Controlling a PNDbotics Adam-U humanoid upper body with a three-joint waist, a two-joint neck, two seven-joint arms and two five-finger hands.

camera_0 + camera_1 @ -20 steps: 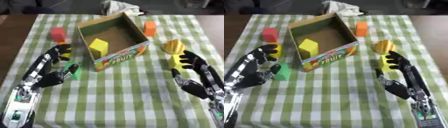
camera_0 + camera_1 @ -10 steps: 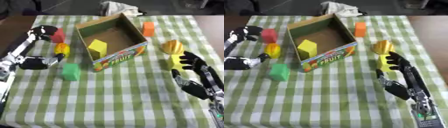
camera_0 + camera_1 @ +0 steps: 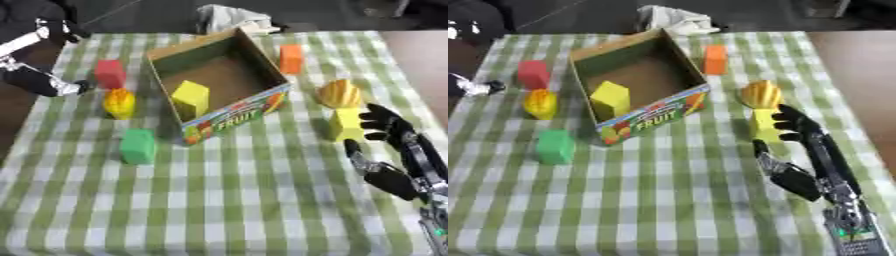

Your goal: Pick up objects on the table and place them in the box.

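Observation:
An open cardboard fruit box [image 3: 234, 114] stands at the table's middle with a yellow block [image 3: 191, 98] inside. To its left lie a red block [image 3: 110, 73], a yellow-orange toy cupcake [image 3: 119, 103] and a green block [image 3: 137, 146]. On the other side of the box are an orange block [image 3: 291, 58], an orange ridged toy croissant [image 3: 339, 93] and a yellow block [image 3: 346, 124]. My right hand [image 3: 391, 172] is open just right of that yellow block, fingers at its edge and thumb below it. My left hand [image 3: 39, 81] hovers open and holding nothing at the table's left edge, beside the red block.
A green-and-white checked cloth [image 3: 219, 200] covers the table. A crumpled white cloth [image 3: 229, 17] lies at the far edge behind the box. Bare wooden tabletop shows beyond the checked cloth's left and right edges.
My left hand has drawn back from beside the green block, up and out to the table's left edge. The right hand has barely moved.

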